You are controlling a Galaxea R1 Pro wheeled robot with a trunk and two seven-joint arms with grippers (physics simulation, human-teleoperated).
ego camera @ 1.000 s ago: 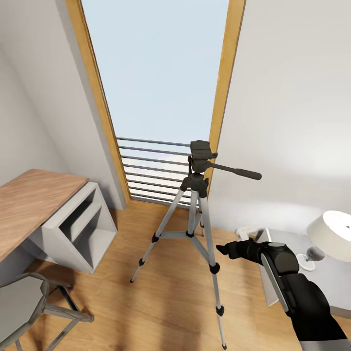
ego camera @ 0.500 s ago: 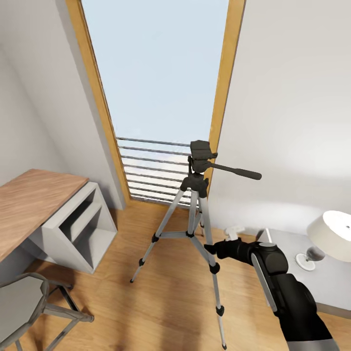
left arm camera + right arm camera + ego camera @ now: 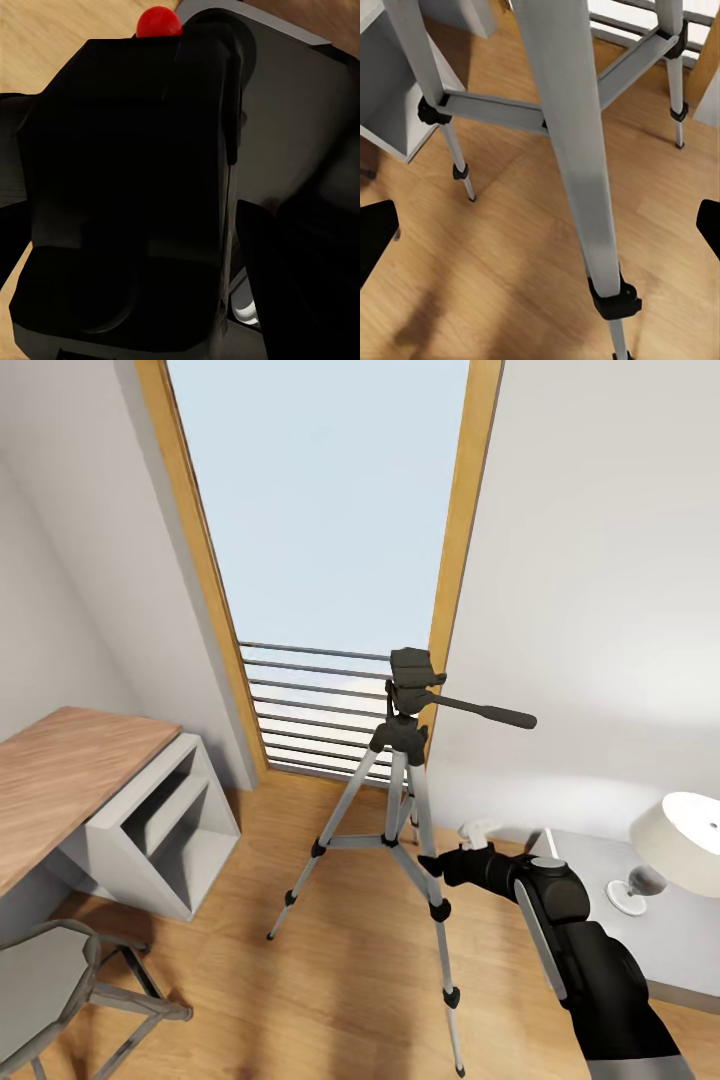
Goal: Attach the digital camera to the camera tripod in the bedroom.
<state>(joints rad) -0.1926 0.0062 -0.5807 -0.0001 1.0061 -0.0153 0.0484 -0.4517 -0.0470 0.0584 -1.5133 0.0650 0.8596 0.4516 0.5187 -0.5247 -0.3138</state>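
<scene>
right arm [image 3: 600, 970]: glossy black, rounded segments, grey stripe along forearm
right pincer [image 3: 432, 865]: black
wrist joint: round grey cap

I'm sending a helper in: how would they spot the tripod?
Look to the tall wood-framed window. The tripod stands on the floor before its railing: three thin silver legs and a black head with a long handle, unlike the small white lamp beside it.

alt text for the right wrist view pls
A thin silver-grey tripod leg with black joints runs close through the middle, between the open right end effector's black fingertips. Behind it are the other tripod legs, light wood floor and a white shelf unit.
</scene>
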